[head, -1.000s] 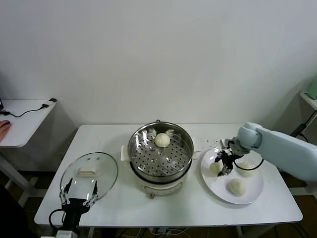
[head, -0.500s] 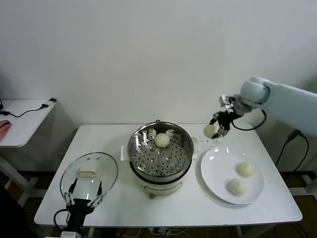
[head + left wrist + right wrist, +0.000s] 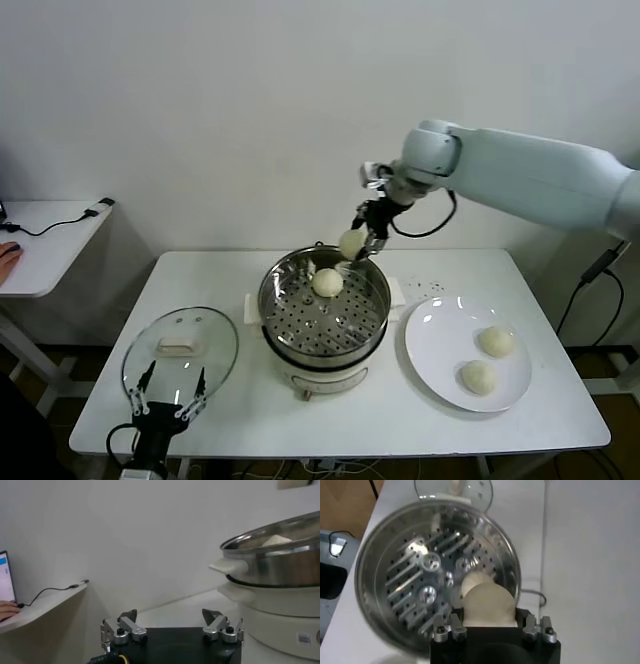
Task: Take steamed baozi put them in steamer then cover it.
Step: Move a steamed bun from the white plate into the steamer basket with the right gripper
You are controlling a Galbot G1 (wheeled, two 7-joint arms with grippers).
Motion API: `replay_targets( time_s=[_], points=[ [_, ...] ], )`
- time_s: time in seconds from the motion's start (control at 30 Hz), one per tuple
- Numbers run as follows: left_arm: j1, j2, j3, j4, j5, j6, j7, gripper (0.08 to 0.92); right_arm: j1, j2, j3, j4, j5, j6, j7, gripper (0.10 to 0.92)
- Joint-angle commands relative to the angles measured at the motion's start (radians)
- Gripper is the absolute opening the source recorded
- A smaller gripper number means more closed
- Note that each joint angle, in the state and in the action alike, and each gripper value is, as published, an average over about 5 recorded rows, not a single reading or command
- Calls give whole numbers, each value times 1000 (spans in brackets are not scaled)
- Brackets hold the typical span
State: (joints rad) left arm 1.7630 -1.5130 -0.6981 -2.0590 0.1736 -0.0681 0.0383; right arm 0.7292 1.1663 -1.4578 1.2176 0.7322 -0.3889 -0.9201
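While the right gripper (image 3: 358,243) hangs above the far right rim of the steamer (image 3: 323,308), its fingers are clamped on a baozi (image 3: 351,243), held clear of the perforated tray. One bun (image 3: 327,282) already sits on the far part of that tray, and two more (image 3: 495,341) (image 3: 478,377) wait on the plate (image 3: 438,350) to the right. This looks like the second of four transfers (so the loading is not yet half done). The next move probably calls for lowering the held bun onto bare tray beside the seated one, not on top of it, then releasing. The cover (image 3: 180,347) lies flat on the table (image 3: 400,415) left of the steamer, and the left gripper (image 3: 168,392) waits at its near edge, fingers apart and holding nothing.
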Motion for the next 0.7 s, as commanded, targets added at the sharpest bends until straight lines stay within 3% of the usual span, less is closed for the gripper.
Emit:
replay_targets(
  time_s=[0.03,0.7],
  points=[
    [0,3,0,3,-1,2,0,823,-112,205,6,-38,35,-47,55,657],
    [-25,11,-8,27,-6,9,0,823,-232,222,-4,-73,-23,-48,74,674]
  ],
)
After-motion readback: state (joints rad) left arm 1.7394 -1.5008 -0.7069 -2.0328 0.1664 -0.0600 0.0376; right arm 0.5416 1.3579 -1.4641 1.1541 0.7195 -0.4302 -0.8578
